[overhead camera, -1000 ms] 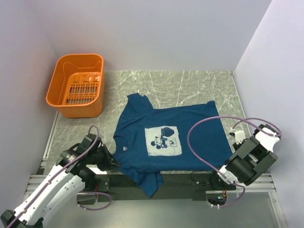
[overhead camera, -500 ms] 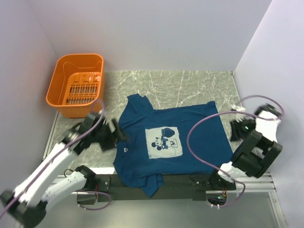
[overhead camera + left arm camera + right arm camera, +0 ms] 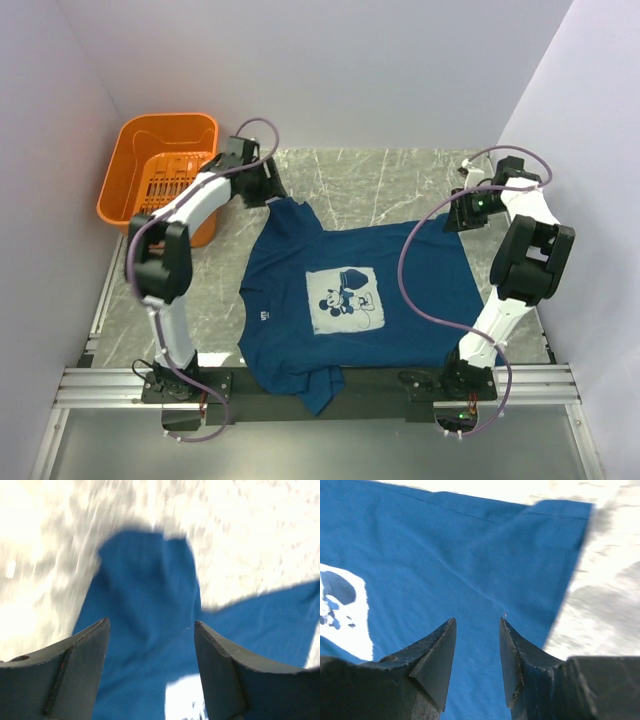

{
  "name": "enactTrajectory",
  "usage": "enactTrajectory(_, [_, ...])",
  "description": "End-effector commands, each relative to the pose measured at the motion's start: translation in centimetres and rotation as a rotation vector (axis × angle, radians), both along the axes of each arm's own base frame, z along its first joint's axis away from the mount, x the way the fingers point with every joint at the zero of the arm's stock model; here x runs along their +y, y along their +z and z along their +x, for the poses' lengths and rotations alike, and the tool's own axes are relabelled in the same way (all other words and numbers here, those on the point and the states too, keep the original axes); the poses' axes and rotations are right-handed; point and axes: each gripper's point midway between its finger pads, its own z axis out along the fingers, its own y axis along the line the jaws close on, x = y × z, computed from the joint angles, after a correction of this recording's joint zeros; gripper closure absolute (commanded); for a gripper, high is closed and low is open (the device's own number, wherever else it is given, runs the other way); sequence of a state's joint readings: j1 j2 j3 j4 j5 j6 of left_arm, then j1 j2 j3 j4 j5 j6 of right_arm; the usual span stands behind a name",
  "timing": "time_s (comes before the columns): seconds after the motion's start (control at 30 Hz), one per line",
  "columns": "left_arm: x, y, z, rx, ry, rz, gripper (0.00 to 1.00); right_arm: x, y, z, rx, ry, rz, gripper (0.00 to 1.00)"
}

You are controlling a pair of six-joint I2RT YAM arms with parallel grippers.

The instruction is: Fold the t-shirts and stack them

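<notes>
Left tool (image 3: 274, 192) hangs over the far sleeve of the shirt (image 3: 400, 290), right tool (image 3: 452, 220) over its far hem corner. The shirt lies flat, print up, on the bench (image 3: 400, 180), its near sleeve drooping over the front edge. An orange basket (image 3: 160, 228) stands just beside the left arm. Left wrist view: fingers spread wide, empty, the sleeve below. Right wrist view: fingers narrowly parted, empty, above blue cloth near the corner.

Blur smears the t-shirt (image 3: 145, 605) and tabletop (image 3: 250, 530) in the left wrist view, the cloth running off its bottom and right edges; the right wrist view's left edge cuts the white print (image 3: 357, 630).
</notes>
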State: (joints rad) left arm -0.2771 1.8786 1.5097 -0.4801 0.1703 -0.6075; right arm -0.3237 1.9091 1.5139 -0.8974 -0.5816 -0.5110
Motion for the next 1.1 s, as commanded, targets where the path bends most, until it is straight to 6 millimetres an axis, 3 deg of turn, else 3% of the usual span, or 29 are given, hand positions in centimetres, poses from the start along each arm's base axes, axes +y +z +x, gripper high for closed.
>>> enactTrajectory(0.0, [-1.0,0.4,2.6,-0.034,-0.058,0.027,0.28,1.8,1.1,1.3,-0.016,-0.02,0.048,0.53])
enactTrajectory(0.07, [-0.8,-0.9,4.4,-0.023,-0.041,0.055,0.31,2.2,0.8,1.3,-0.013,-0.02,0.051,0.53])
enactTrajectory(0.23, [0.2,-3.2,6.2,0.039,0.007,0.131,0.36,2.3,0.5,1.1,-0.007,-0.024,0.058,0.53])
enactTrajectory(0.53, [2.2,-4.7,4.9,0.081,0.071,0.215,0.39,2.8,1.0,1.3,-0.015,-0.032,0.088,0.53])
enactTrajectory(0.77, [0.2,-6.8,4.6,0.125,0.008,0.14,0.45,3.3,1.1,1.3,-0.011,-0.043,0.124,0.53])
enactTrajectory(0.83, [0.0,-6.8,4.9,0.117,0.01,0.129,0.52,3.5,1.3,1.3,-0.014,-0.041,0.135,0.53])
enactTrajectory(0.93, [-0.6,-6.0,5.4,0.072,0.0,0.103,0.8,3.6,1.5,1.2,-0.019,-0.044,0.143,0.53])
enactTrajectory(1.0, [-1.5,-4.3,5.6,0.016,-0.043,0.08,0.99,3.8,1.5,0.9,-0.018,-0.043,0.146,0.53])
enactTrajectory(1.07, [-3.2,-2.9,5.5,-0.049,-0.119,0.063,0.99,3.8,1.4,0.6,-0.015,-0.044,0.145,0.53])
